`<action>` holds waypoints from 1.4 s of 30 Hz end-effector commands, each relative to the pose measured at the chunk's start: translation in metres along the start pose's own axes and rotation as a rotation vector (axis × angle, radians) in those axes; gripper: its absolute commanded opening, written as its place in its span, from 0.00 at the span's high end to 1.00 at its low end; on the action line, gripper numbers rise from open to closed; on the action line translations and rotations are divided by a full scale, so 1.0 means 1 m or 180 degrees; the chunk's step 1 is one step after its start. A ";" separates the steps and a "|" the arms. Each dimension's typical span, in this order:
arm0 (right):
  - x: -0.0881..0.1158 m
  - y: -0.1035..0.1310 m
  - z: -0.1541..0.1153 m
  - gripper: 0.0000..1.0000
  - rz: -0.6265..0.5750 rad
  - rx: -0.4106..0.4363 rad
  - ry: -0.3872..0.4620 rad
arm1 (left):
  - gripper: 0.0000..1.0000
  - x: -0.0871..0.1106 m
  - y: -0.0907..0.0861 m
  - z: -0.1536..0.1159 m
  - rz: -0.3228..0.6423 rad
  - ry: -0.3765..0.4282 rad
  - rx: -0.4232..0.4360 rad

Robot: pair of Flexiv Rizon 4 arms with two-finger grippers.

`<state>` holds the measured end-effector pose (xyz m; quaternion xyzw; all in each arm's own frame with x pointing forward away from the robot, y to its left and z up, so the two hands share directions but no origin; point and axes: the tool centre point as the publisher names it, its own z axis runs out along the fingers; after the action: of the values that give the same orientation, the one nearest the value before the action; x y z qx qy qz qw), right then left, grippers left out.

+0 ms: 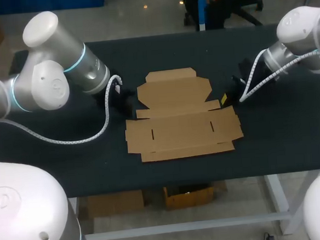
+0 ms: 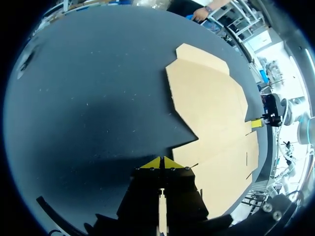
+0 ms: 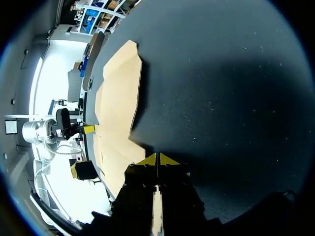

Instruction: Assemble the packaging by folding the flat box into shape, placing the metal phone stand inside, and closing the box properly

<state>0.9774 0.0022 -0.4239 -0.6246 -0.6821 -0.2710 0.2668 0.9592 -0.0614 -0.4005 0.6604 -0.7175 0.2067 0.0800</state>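
Flat box [image 1: 182,121]: unfolded on bench [image 1: 97,163].
Left fingers [image 2: 153,163]: closed, empty, box's 9 o'clock.
Right fingers [image 3: 149,160]: closed, empty, 3 o'clock.

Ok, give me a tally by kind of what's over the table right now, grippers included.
Flat cardboard box: 1
Grippers: 2 (left gripper and right gripper, both shut, holding nothing)
Metal phone stand: 0 in view
Total: 3
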 end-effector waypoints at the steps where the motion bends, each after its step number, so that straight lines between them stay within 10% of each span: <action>1: -0.002 0.004 0.003 1.00 0.0008 0.0029 0.0002 | 1.00 0.000 -0.002 0.004 0.0001 0.0013 -0.0011; 42: 0.001 0.009 0.018 1.00 0.0022 0.0015 -0.0006 | 1.00 0.001 0.005 0.017 0.0003 0.0163 0.0019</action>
<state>0.9852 0.0141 -0.4303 -0.6268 -0.6807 -0.2683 0.2680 0.9556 -0.0686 -0.4145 0.6550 -0.7147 0.2256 0.0963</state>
